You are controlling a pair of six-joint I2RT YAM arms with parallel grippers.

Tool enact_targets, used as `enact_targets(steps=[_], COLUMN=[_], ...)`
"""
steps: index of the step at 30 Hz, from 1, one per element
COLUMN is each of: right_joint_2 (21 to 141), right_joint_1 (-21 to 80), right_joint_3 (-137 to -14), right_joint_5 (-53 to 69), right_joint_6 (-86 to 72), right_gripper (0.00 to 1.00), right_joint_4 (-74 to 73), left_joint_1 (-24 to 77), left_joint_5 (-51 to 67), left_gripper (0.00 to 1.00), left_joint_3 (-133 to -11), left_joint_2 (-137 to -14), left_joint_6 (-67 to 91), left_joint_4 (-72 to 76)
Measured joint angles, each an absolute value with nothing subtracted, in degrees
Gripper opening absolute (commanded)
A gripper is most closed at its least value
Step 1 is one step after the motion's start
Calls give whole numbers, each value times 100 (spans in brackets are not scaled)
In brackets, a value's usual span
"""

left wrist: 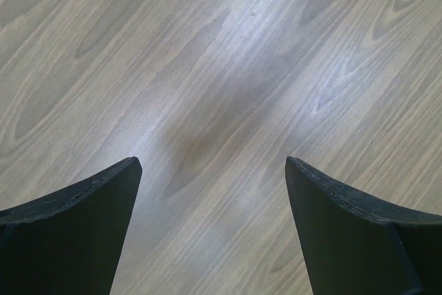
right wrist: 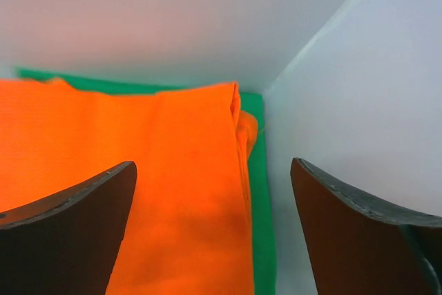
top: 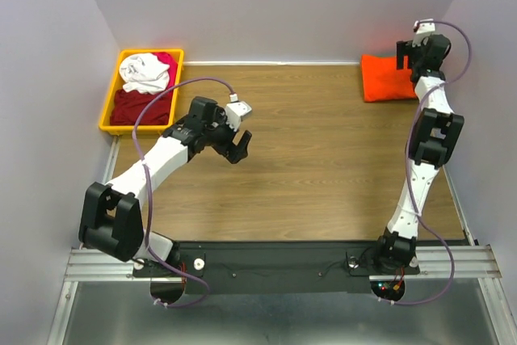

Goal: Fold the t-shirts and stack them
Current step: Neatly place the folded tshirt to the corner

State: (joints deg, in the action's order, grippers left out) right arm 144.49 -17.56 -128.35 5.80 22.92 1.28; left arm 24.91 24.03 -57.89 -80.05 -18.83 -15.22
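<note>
A folded orange t-shirt (top: 386,78) lies at the table's back right corner. In the right wrist view the orange t-shirt (right wrist: 152,170) lies on a folded green t-shirt (right wrist: 261,191), of which only the edges show. My right gripper (top: 412,56) hovers over the stack's right edge, open and empty (right wrist: 214,198). My left gripper (top: 240,147) is open and empty above bare wood left of centre (left wrist: 210,191). White (top: 145,72), magenta (top: 168,62) and dark red (top: 141,107) t-shirts lie crumpled in the yellow bin (top: 109,125).
The yellow bin stands at the back left corner. White walls (top: 283,6) close the table's back and sides; the right wall (right wrist: 359,115) is close beside my right gripper. A black rail (top: 275,260) runs along the near edge.
</note>
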Motion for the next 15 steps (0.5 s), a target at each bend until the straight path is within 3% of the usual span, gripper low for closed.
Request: enact_targets(steps=[9,13,15], right_joint_2=[12130,11502,11524], right_joint_1=[-1756,-1756,-1750], right_joint_3=[-11592,-11316,-11321], right_joint_5=[1251,1559,1640], right_joint_6=[1253,770,537], right_gripper=[100,88,74], right_joint_4=[222,399,506], left_joint_1=[1870,1785,1745], left_joint_5=[2790,2917,3068], left_gripper=[98,98,98], left_joint_3=[-5889,-6136,-6204], left_joint_2=[-7644,-7432,-7406], left_joint_6=[-1476,-1157,-1024], left_joint_4=[-1341,-1094,-956])
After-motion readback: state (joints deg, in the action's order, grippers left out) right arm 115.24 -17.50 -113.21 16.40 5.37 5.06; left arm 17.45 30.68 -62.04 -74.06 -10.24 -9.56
